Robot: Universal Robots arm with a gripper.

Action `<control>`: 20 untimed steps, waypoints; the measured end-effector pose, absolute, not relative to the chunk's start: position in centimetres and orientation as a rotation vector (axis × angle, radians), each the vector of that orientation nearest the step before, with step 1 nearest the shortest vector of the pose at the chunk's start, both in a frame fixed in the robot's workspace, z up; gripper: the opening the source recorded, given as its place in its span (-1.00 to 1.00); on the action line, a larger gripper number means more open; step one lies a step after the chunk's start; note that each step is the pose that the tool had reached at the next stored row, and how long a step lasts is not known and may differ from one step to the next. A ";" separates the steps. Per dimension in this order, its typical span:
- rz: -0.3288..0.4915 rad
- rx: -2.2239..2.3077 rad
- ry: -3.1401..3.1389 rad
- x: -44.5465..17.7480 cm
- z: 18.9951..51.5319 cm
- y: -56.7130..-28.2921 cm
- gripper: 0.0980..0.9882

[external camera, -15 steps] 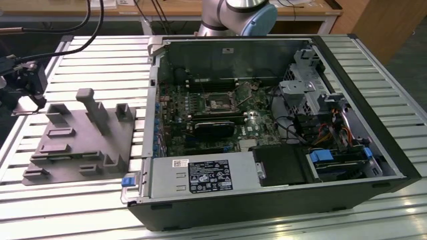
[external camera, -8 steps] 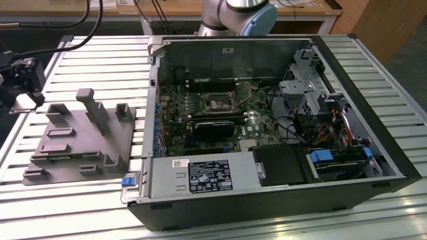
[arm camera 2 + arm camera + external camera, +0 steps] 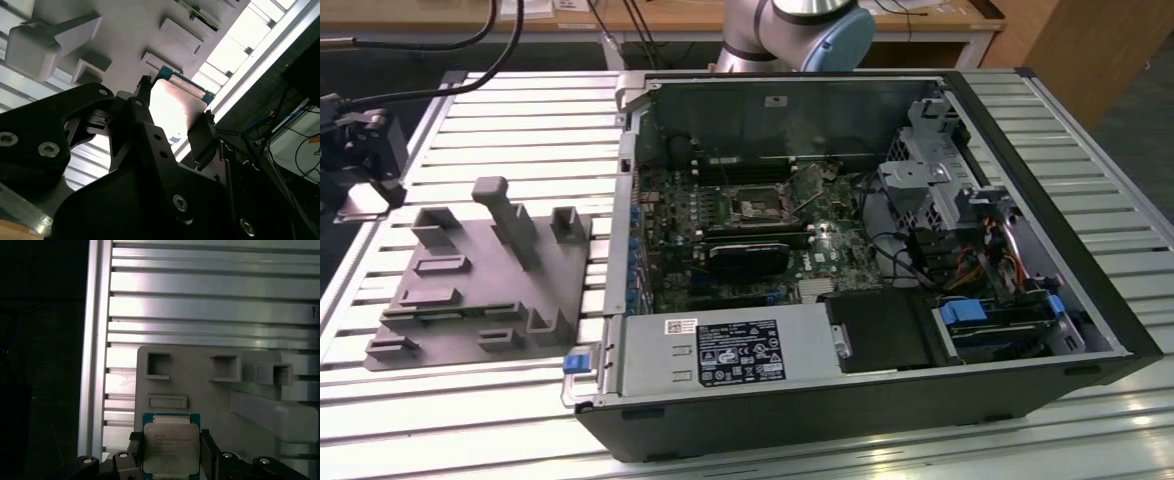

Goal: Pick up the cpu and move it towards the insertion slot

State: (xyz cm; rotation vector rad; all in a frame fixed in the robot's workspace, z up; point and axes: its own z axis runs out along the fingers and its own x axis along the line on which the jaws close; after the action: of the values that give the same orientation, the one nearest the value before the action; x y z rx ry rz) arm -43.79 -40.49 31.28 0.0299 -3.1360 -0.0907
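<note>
Cpu (image 3: 171, 449) clamped on two opp. edges betw. gripper (image 3: 170, 441) fingers (image 3: 207, 442), metal top facing cam, over grey fixture (image 3: 210, 405) edge. Insertion slot (image 3: 758, 208) well apart, inside pc case (image 3: 1067, 260). Arm end at exterior view's far left.

The cpu (image 3: 171, 450) runs off the first wrist view's edge, and in the second wrist view glare bleaches it while the pincer (image 3: 176, 98) hides its near end.

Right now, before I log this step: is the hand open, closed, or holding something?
The hand: closed on the cpu, one finger against each side edge.
</note>
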 end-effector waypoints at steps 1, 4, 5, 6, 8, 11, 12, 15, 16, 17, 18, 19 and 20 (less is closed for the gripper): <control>-0.091 0.030 -3.136 -43.8 31.3 -40.5 0.00; -0.091 0.030 -3.136 -43.8 31.6 -40.5 0.00; -0.091 0.030 -3.136 -43.8 31.6 -40.5 0.00; -0.091 0.030 -3.136 -43.8 31.7 -40.5 0.00; -0.091 0.030 -3.136 -43.8 31.8 -40.4 0.00; -0.091 0.030 -3.136 -43.8 32.1 -40.4 0.00; -0.091 0.030 -3.136 -43.8 32.1 -40.4 0.00; -0.091 0.030 -3.136 -43.8 32.3 -40.4 0.00; -0.091 0.030 -3.136 -43.8 32.4 -40.4 0.00; -0.091 0.030 -3.136 -43.8 32.4 -40.4 0.00; -0.091 0.030 -3.136 -43.8 32.5 -40.4 0.00; -0.091 0.030 -3.136 -43.8 32.6 -40.4 0.00; -0.091 0.030 -3.136 -43.8 32.7 -40.4 0.00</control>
State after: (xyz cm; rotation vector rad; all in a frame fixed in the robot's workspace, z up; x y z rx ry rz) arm -43.79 -40.41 32.66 0.0297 -3.1359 -0.0907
